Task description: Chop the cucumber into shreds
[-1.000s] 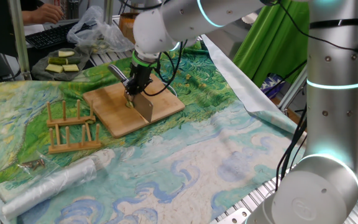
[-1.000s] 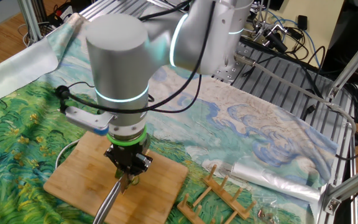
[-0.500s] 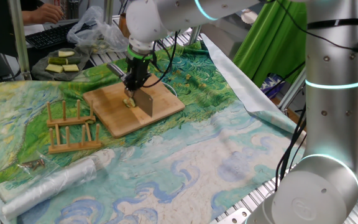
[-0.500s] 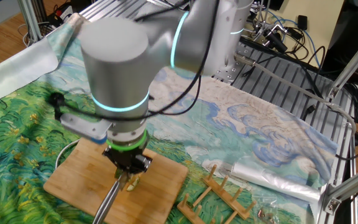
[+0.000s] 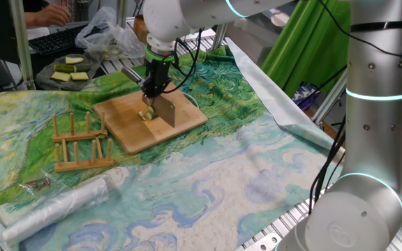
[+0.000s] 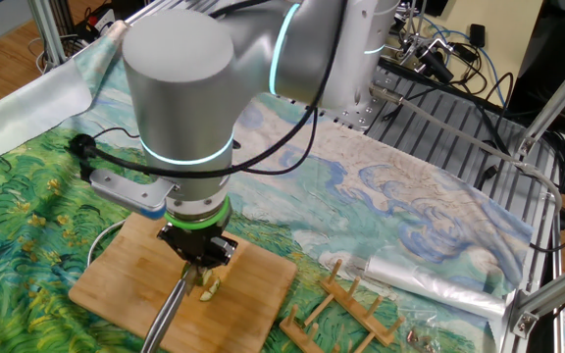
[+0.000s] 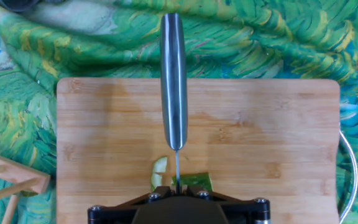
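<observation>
On table: wooden board. Gripper, closed on knife, blade edge-down. Cucumber directly beneath blade, mostly on one side; one of the shreds lies opposite.

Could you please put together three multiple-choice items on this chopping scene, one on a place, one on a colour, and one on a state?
1. Where do the cucumber pieces lie?
A. on the wooden cutting board
B. on the wooden rack
C. on the plastic roll

2. What colour is the cloth around the board?
A. plain red
B. green and blue painted pattern
C. black

3. How is the knife held?
A. lying flat on the board
B. gripped by the gripper, blade down
C. propped in the rack

Answers:
1 A: the cucumber and a slice rest on the cutting board.
2 B: the cloth shows swirls.
3 B: the gripper holds the knife.
</observation>
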`<state>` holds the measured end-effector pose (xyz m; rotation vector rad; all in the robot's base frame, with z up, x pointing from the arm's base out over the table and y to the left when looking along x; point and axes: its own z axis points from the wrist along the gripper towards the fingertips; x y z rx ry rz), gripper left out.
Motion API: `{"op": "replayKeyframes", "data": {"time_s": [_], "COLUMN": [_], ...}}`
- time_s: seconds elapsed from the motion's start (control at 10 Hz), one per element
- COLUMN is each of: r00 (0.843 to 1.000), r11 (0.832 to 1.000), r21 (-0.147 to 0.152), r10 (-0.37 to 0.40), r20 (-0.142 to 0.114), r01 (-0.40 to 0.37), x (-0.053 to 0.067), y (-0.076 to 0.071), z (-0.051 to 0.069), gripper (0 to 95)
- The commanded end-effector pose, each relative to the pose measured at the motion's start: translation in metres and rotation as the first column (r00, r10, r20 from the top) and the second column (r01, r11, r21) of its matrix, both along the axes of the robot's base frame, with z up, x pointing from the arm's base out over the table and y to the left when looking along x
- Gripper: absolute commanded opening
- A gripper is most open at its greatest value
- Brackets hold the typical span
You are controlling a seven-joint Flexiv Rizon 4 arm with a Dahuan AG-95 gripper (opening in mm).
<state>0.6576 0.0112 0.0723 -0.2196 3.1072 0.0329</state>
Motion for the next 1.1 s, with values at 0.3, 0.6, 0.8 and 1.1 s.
{"op": "replayKeyframes", "data": {"time_s": [0.3,0.6,0.8,1.1], "r00": [1.0,0.999,1.0,1.0], "r11": [1.0,1.0,1.0,1.0], "r21": [0.004,0.016,0.016,0.005], "r10": [-0.001,-0.009,-0.017,-0.024], "r20": [0.007,0.033,0.021,0.01], "r01": [0.001,0.009,0.017,0.024], "x": [-0.002,-0.003,-0.002,-0.002], "y": [0.001,0.004,0.006,0.006], "z": [-0.01,-0.038,-0.032,-0.023], "gripper": [0.0,0.0,0.0,0.0]}}
